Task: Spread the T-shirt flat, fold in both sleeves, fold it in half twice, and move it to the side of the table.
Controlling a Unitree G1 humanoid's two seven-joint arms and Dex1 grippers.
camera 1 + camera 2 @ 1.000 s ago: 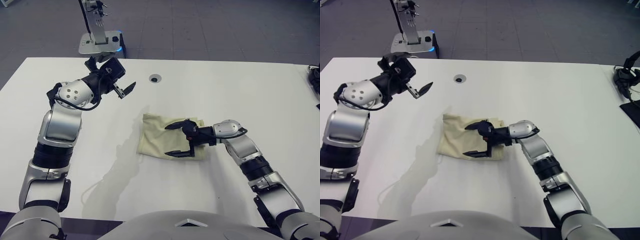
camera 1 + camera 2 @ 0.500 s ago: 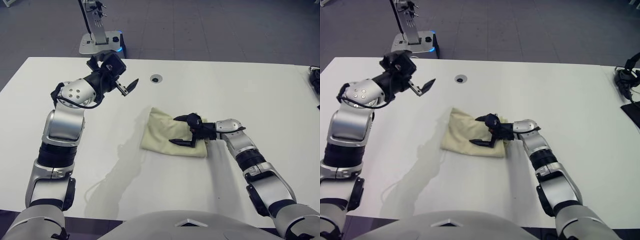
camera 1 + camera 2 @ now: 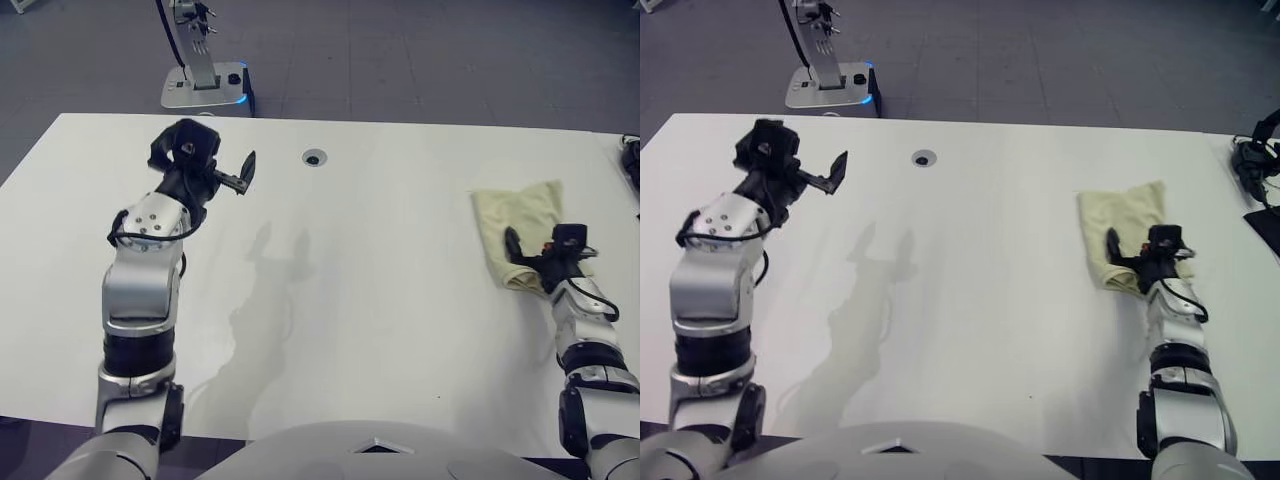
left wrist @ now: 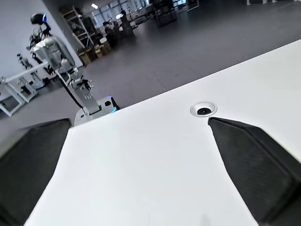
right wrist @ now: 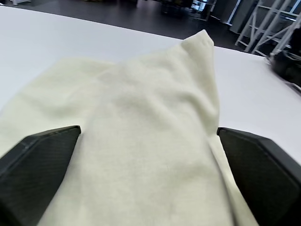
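White table (image 3: 380, 330) stretches across the head views, with grey floor (image 3: 420, 50) behind it. A folded cream T-shirt (image 3: 520, 212) lies at the table's right side, and the right gripper (image 3: 540, 250) rests on its near edge. Over the far left part hangs the left gripper (image 3: 240, 172), near a cable hole (image 3: 314, 157). From the left wrist, its fingers (image 4: 249, 160) stand wide apart above the tabletop (the cable hole just beyond). From the right wrist, both fingers (image 5: 37, 160) are spread, with shirt cloth between them.
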